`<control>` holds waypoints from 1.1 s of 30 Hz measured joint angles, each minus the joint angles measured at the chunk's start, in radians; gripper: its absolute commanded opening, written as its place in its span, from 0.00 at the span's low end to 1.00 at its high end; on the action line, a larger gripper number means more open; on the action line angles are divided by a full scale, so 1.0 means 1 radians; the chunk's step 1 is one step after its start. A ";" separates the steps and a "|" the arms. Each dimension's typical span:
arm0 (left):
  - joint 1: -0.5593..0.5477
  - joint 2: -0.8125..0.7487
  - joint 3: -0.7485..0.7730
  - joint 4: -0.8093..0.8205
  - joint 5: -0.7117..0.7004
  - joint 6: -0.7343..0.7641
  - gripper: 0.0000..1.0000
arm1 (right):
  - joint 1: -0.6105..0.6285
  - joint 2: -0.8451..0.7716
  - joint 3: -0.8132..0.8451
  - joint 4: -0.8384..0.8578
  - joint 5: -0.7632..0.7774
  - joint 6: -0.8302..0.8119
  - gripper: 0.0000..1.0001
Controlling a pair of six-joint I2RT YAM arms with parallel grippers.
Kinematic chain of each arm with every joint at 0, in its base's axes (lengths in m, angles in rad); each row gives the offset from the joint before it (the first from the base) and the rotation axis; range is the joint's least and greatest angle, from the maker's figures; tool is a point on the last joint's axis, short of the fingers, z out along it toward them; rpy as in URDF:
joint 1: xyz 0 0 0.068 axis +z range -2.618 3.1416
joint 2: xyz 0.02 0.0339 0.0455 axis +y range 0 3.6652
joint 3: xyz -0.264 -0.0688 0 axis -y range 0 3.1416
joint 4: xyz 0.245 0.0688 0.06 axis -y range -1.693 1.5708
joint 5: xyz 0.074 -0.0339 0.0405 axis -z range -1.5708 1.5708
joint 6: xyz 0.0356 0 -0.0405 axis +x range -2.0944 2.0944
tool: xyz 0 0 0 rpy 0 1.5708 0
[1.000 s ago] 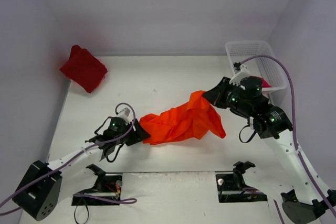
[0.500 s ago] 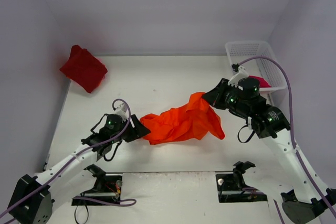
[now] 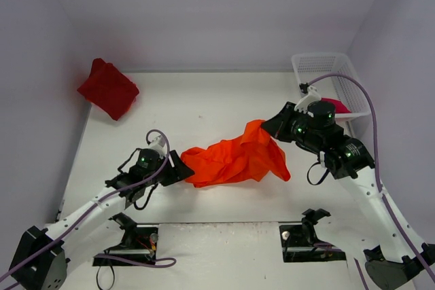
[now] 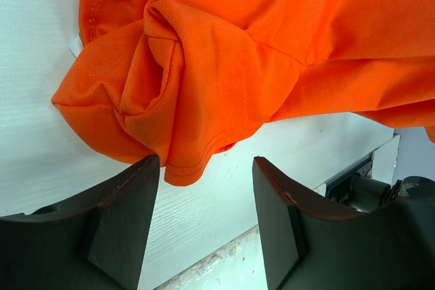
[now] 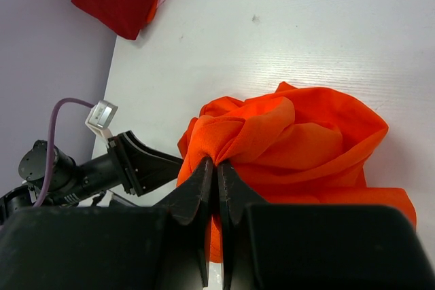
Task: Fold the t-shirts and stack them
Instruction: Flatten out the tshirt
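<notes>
Orange t-shirt [image 3: 234,159] limp, light, bunching; right hand [image 5: 217,168] pinched shut on a fold. Left hand [image 4: 204,168] half open, empty; hem [image 4: 182,176] just ahead looks the hold.

Bright, diffuse light from above; shadows soft, faint. Views sharp; white table [image 4: 34,154] nearly washed out in left wrist view.

The plain bright orange t-shirt [image 3: 234,161] lies mid-worktop. A dark red t-shirt [image 3: 107,89] sits far left. A crimson-pink t-shirt [image 3: 343,106] shows in the white mesh basket [image 3: 319,66] far right. The worktop [image 3: 204,100] is white and the left fingers [image 4: 122,222] are black.
</notes>
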State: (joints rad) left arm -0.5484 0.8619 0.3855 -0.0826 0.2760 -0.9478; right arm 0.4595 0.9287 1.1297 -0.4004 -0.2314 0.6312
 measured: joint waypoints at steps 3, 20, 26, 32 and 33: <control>0.000 0.000 0.000 -0.001 0.000 0.000 0.51 | 0.000 0.000 -0.004 0.000 0.000 0.000 0.00; -0.020 -0.068 0.000 -0.061 -0.004 -0.029 0.51 | 0.000 -0.002 -0.028 0.021 0.000 0.005 0.00; -0.028 -0.045 -0.005 -0.037 -0.012 -0.036 0.51 | 0.000 -0.003 -0.042 0.037 -0.001 0.008 0.00; -0.042 0.021 -0.008 0.011 -0.014 -0.048 0.51 | 0.000 -0.004 -0.043 0.038 0.000 0.011 0.00; -0.047 0.029 -0.008 0.019 -0.015 -0.048 0.51 | 0.000 -0.004 -0.043 0.038 0.000 0.011 0.00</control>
State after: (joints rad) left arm -0.5949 0.8906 0.3779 -0.0635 0.2607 -0.9962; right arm 0.4595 0.9249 1.0870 -0.3626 -0.2317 0.6426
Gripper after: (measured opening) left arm 0.511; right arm 0.009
